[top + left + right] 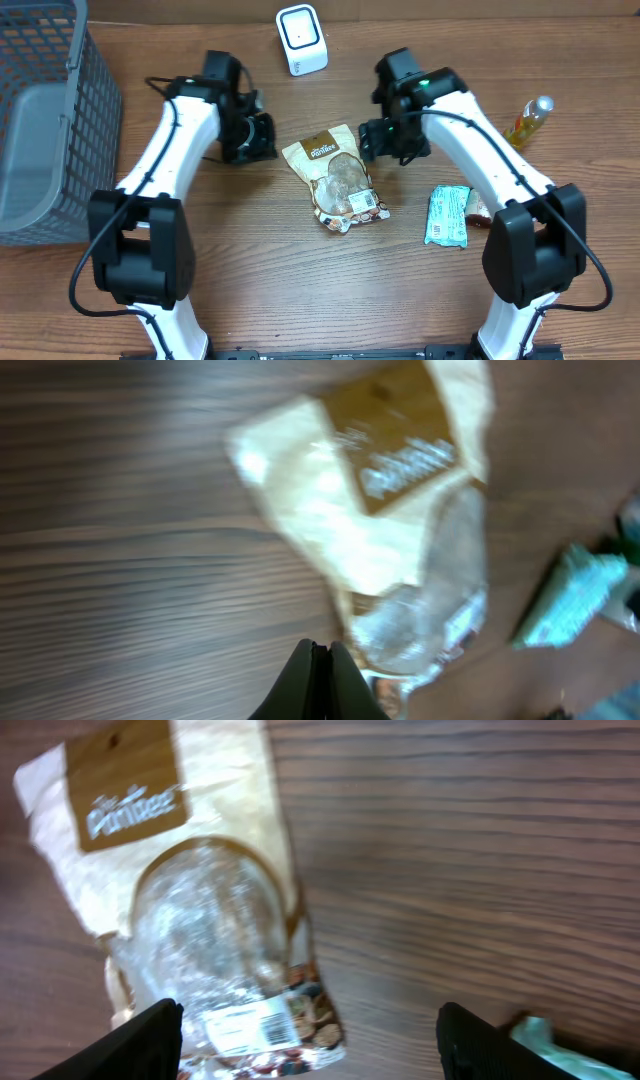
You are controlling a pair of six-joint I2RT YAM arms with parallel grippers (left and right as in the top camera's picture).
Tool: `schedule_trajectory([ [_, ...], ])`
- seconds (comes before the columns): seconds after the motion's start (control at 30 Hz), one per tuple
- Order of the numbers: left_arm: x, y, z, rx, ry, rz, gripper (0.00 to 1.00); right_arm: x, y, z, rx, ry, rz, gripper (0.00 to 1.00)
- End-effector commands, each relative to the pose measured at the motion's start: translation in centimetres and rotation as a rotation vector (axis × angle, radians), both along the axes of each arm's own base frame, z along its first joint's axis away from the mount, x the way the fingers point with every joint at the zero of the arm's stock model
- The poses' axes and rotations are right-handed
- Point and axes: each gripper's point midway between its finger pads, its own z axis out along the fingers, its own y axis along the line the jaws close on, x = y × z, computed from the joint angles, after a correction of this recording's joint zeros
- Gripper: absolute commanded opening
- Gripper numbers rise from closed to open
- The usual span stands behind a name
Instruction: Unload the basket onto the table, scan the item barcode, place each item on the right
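Note:
The item, a beige and brown snack bag (pixel 335 178) with a clear window, lies flat on the wooden table between my two arms. A white barcode label (pixel 245 1025) shows on its lower end in the right wrist view. The white scanner (pixel 301 39) stands at the back centre. My left gripper (pixel 262 137) hovers just left of the bag (pixel 370 500), shut with nothing in it (pixel 320 650). Hovering at the bag's right side, my right gripper (pixel 385 140) is open, its fingers spread wide.
A grey mesh basket (pixel 45 120) fills the left edge. A teal packet (pixel 448 215) lies right of the bag, also seen as the teal packet (pixel 575 595) in the left wrist view. A small yellow bottle (pixel 528 120) lies at the far right.

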Motion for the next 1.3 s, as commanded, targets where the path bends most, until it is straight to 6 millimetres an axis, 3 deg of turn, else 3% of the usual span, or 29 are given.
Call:
schedule_trajectory([
  [0.0,-1.2,-3.8,0.1,-0.058,-0.006,-0.112,0.04,0.3,-1.2,0.6,0.047,-0.004,-0.043,0.79],
  [0.3,-5.3,-8.7,-1.4,-0.028,0.071,-0.257,0.04,-0.4,-2.5,-0.7,0.103,0.06,-0.091,0.82],
  [0.6,-8.3,-10.0,-7.0,0.092,0.218,-0.306,0.04,0.1,-2.3,-1.2,0.11,0.037,-0.089,0.9],
  [0.8,-9.9,-7.6,-8.4,0.197,0.314,-0.311,0.04,0.1,-2.3,-1.1,0.113,0.036,-0.088,0.94],
  [0.97,-9.0,-5.2,-8.9,0.305,0.293,-0.295,0.04,0.2,-1.0,-0.7,0.19,0.037,-0.074,1.0],
  [1.13,-7.6,-1.7,-9.3,0.494,0.236,-0.288,0.04,0.2,0.5,-0.1,0.281,0.044,-0.056,1.0],
  [1.27,-6.7,0.0,-9.3,0.564,0.212,-0.271,0.06,0.2,0.9,0.0,0.291,0.044,-0.048,1.0],
])
